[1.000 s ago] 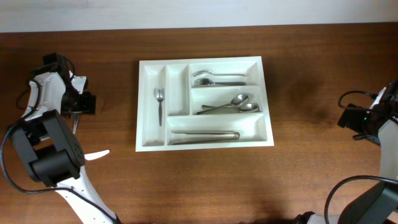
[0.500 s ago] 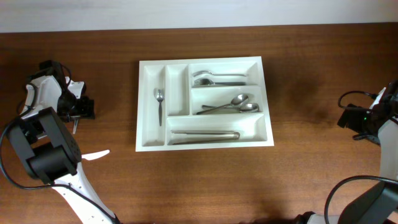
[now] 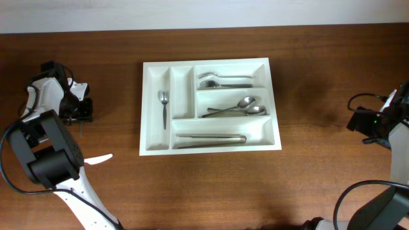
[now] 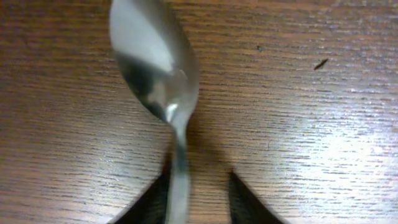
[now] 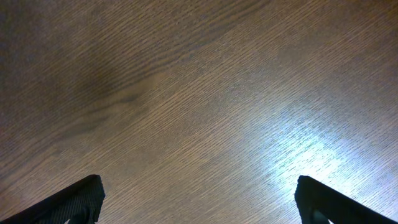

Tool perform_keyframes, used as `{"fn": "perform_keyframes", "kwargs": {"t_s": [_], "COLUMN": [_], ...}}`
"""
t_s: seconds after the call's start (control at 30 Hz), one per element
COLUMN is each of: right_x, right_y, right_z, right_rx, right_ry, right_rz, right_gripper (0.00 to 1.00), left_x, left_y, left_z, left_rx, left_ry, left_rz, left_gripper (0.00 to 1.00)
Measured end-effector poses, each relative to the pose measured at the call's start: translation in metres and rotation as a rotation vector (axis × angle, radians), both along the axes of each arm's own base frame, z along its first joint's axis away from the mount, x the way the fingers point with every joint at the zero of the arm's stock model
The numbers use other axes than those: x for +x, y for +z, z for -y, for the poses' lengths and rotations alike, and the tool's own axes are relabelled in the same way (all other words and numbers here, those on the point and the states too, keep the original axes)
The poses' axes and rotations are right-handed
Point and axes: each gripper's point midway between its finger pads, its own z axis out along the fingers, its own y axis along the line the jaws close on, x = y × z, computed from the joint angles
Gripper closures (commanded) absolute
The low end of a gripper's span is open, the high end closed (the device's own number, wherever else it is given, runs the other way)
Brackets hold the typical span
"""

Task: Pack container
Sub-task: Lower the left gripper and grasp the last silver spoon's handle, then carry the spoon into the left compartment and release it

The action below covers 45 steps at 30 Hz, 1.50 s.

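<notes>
The left pincer (image 4: 199, 198) sits low on the desk (image 4: 323, 124) with its two fingers narrow on either side of the spoon (image 4: 155, 62) handle. One finger looks to be touching it and there is a small gap by the other, so it should squeeze all the way shut before it lifts, or the thin spoon may slip out. The container (image 3: 209, 62) is in the middle of the desk, well apart from this pincer, and I think this spoon belongs in the far-left long box with the small spoon; the right pincer (image 5: 199, 202) is wide and holds nothing.
</notes>
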Motion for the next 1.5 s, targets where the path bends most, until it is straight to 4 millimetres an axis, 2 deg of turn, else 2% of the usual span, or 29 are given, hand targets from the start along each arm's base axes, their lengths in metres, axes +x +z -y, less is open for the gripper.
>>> {"fn": "perform_keyframes", "kwargs": {"t_s": [0.13, 0.3, 0.47, 0.57, 0.73, 0.87, 0.97, 1.2, 1.27, 1.4, 1.5], "right_x": [0.0, 0.0, 0.0, 0.0, 0.0, 0.0, 0.0, 0.0, 0.0, 0.0, 0.0], "right_y": [0.0, 0.0, 0.0, 0.0, 0.0, 0.0, 0.0, 0.0, 0.0, 0.0, 0.0], "right_z": [0.0, 0.0, 0.0, 0.0, 0.0, 0.0, 0.0, 0.0, 0.0, 0.0, 0.0], "right_rx": [0.0, 0.0, 0.0, 0.0, 0.0, 0.0, 0.0, 0.0, 0.0, 0.0, 0.0], "right_ry": [0.0, 0.0, 0.0, 0.0, 0.0, 0.0, 0.0, 0.0, 0.0, 0.0, -0.001], "right_rz": [0.0, 0.0, 0.0, 0.0, 0.0, 0.0, 0.0, 0.0, 0.0, 0.0, 0.0], "right_gripper": [0.01, 0.01, 0.01, 0.01, 0.01, 0.01, 0.01, 0.01, 0.01, 0.01, 0.01], "left_x": [0.001, -0.001, 0.0, 0.008, 0.037, 0.056, 0.062, 0.051, 0.049, 0.046, 0.044], "left_y": [0.0, 0.001, 0.005, 0.018, 0.065, 0.102, 0.117, 0.118, 0.118, 0.118, 0.117], "left_z": [0.0, 0.002, 0.011, 0.02, 0.041, 0.072, 0.106, 0.194, 0.212, 0.237, 0.244], "left_rx": [0.0, -0.009, -0.073, -0.129, -0.212, -0.244, -0.27, -0.312, -0.315, -0.32, -0.311], "left_ry": [0.008, 0.006, 0.005, 0.003, -0.023, -0.038, -0.052, -0.125, -0.137, -0.155, -0.143], "left_rz": [0.002, -0.004, -0.014, 0.005, 0.097, 0.145, 0.147, 0.053, 0.044, 0.03, 0.019], "left_gripper": [0.98, 0.98, 0.98, 0.98, 0.98, 0.98, 0.98, 0.97, 0.97, 0.94, 0.94]}}
